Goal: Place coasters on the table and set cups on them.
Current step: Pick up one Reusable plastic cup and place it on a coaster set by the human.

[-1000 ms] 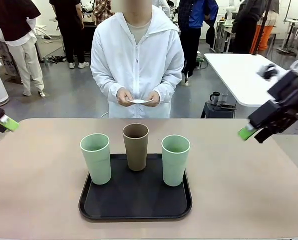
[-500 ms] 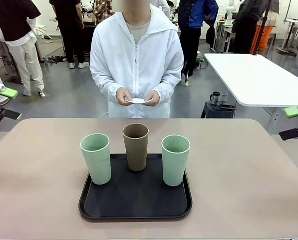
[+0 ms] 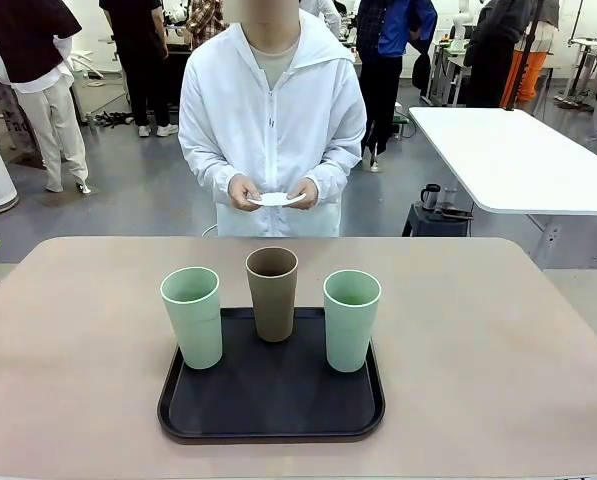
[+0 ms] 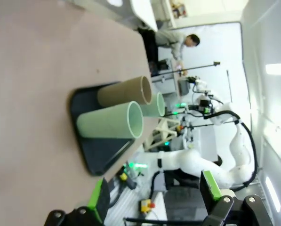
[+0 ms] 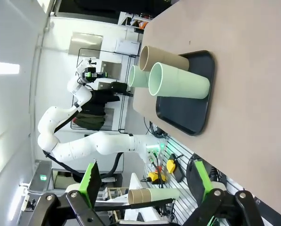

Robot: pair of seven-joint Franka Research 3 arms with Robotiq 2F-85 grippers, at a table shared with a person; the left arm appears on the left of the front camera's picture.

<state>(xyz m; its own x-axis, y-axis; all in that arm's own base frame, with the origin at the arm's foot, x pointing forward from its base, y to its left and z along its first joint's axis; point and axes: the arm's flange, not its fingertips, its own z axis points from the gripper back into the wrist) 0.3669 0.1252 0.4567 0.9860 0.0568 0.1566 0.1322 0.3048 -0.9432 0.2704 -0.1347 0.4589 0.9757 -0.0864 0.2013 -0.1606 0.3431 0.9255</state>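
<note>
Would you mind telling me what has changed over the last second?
The left pincer withdrew leftward and the right pincer rightward, both open. The cups on the tray and the coasters in the person's hands stayed put.

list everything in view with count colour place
mint green tapered tumblers: two, green, tray's left and right
brown tapered tumbler: one, brown, tray's back
black rectangular tray: one, black, mid-table
beige matte tabletop: one, tan, foreground
white paper doilies: count unclear, white, person's hands
white table: one, white, far right
small dark mug: one, dark, by white table
person's hands: two, holding doilies
left pincer: black, green pads, open
right pincer: black, green pads, open
</note>
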